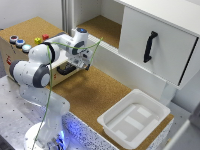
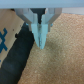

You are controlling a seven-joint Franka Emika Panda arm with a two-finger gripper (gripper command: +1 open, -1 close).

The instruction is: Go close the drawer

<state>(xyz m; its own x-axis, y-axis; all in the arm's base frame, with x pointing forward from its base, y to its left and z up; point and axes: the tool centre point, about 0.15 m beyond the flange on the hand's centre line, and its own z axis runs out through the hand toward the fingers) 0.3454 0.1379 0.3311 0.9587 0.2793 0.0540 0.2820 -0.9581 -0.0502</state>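
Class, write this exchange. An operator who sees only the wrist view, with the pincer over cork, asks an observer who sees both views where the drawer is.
Operator: I see the pincer, shut, above cork. Where is the drawer?
Observer: The drawer is in the wooden box, partly hidden by the arm. Its black handle shows beneath the arm.
Operator: What else is on the cork?
Observer: A white tub, toward the exterior view's right.
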